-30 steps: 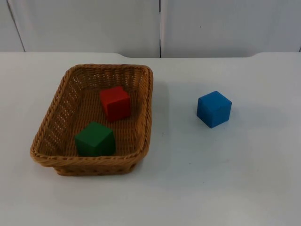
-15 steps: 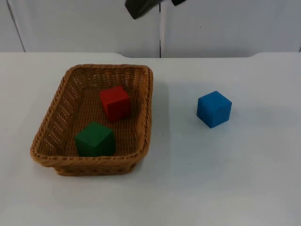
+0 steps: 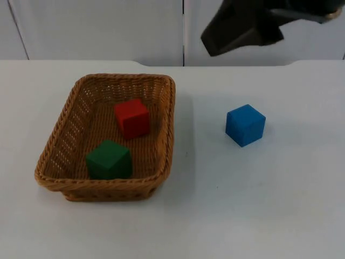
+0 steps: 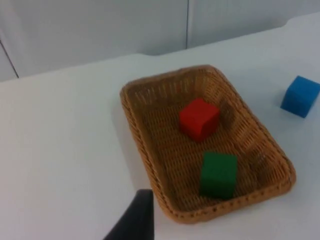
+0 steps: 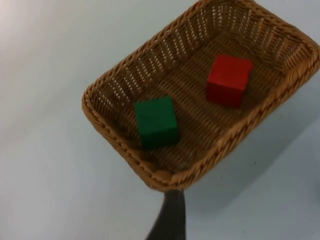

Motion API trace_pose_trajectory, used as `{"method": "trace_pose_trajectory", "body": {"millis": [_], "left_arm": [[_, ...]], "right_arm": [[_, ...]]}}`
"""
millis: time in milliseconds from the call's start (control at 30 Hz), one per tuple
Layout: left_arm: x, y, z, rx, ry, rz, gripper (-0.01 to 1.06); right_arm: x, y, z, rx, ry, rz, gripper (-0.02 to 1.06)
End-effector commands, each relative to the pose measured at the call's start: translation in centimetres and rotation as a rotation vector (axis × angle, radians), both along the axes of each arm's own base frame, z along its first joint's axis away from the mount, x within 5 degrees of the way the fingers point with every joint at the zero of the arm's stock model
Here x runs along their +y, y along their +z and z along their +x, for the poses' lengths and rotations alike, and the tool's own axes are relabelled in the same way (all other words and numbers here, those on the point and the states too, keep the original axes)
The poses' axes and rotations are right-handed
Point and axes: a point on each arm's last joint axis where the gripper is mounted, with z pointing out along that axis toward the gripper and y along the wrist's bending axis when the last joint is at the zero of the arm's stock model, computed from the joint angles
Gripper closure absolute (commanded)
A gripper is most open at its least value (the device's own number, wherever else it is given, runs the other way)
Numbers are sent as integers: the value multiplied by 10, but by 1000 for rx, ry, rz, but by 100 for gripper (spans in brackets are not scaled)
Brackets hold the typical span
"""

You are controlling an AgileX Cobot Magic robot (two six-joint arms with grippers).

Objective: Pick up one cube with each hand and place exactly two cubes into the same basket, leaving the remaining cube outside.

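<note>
Though the task asks for two cubes in one basket, here is how things lie:
Red cube (image 3: pixel 131 118): inside the basket, toward its far end, resting on the woven floor; also seen from the left wrist (image 4: pixel 199 118) and the right wrist (image 5: pixel 229 80).
Green cube (image 3: pixel 109 159): inside the same basket, toward its near end, close to the near wall, apart from the red cube; seen from the left wrist (image 4: pixel 218 174) and the right wrist (image 5: pixel 156 121).
Blue cube (image 3: pixel 245 124): outside the basket, on the bare tabletop well to the basket's right, touching nothing else; seen from the left wrist (image 4: pixel 299 96).
Basket (image 3: pixel 56 138): brown wicker, rectangular, upright on the tabletop, holding the red and green cubes; its rim shows from the left wrist (image 4: pixel 132 120) and the right wrist (image 5: pixel 108 134).
Right claw (image 3: pixel 241 29): a dark shape up over the far edge of the tabletop, beyond the blue cube and clear of all cubes; whether its fingers are spread or pressed together I cannot tell; it holds nothing that can be seen.
Left claw: one black fingertip (image 4: pixel 134 217) shows above the tabletop just beside the basket's rim; its fingers' state I cannot tell.
Tabletop (image 3: pixel 259 205): white, ending at a grey wall (image 3: pixel 97 27).
</note>
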Motion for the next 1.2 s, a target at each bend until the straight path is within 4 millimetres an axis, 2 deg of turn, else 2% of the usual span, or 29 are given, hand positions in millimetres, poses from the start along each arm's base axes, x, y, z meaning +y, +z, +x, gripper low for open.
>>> {"method": "trace_pose_trajectory", "body": {"millis": [0, 133, 333, 533, 667, 733, 1133, 1167], "left_arm": [[2, -6, -6, 16, -1, -9, 0], [7, -14, -17, 12, 1, -14, 0], [16, -17, -42, -38, -41, -24, 0], [21, -23, -58, -26, -75, -23, 0], [24, -25, -72, -73, -121, -35, 0], [24, -26, -72, -64, -120, -29, 0], [24, -36, -71, -10, -129, 27, 0], [24, -36, -71, -10, -129, 27, 0]], "right_arm": [[-7, 3, -9, -37, 3, 25, 32], [-20, 5, -24, -69, -4, 51, 32], [-44, 21, -50, -133, -6, 106, 32], [-60, 32, -67, -180, -6, 148, 32], [-78, 38, -87, -226, -6, 188, 32], [-83, 39, -93, -236, -5, 197, 32], [-141, 35, -161, -298, 21, 264, 32], [-141, 35, -161, -298, 21, 264, 32]]}}
